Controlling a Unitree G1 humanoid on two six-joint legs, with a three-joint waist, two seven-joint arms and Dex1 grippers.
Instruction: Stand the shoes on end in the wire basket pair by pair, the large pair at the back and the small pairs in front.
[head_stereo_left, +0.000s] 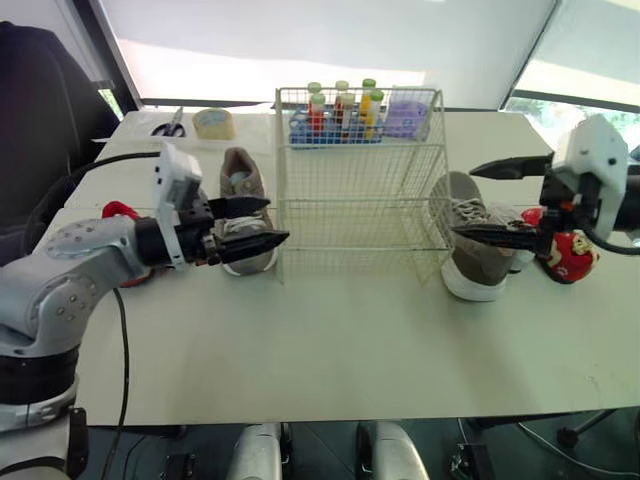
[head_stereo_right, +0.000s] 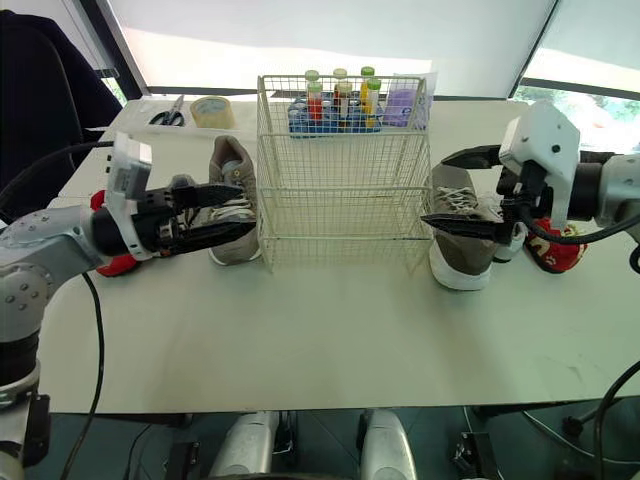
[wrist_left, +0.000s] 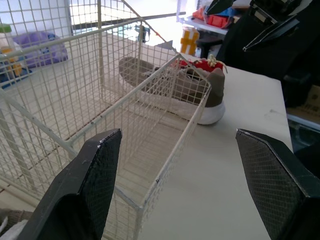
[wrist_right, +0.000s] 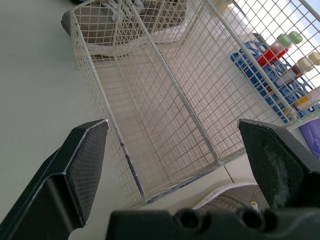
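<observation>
On the table the wire basket (head_stereo_left: 360, 232) holds no shoes yet. The left sneaker (head_stereo_left: 240, 185) lies just beside one end wall and the right sneaker (head_stereo_left: 475, 258) just beside the other. Both tools are spread wide and hold nothing, the left gripper (head_stereo_left: 277, 220) by its sneaker and the right gripper (head_stereo_left: 464, 200) over its own. These grey sneakers look light, soft in the upper and stiffer at the sole, so a pinch at the heel collar should hold best.

Open-topped wire basket (head_stereo_left: 360, 215) between two flanking shoes (head_stereo_left: 240, 175)
</observation>
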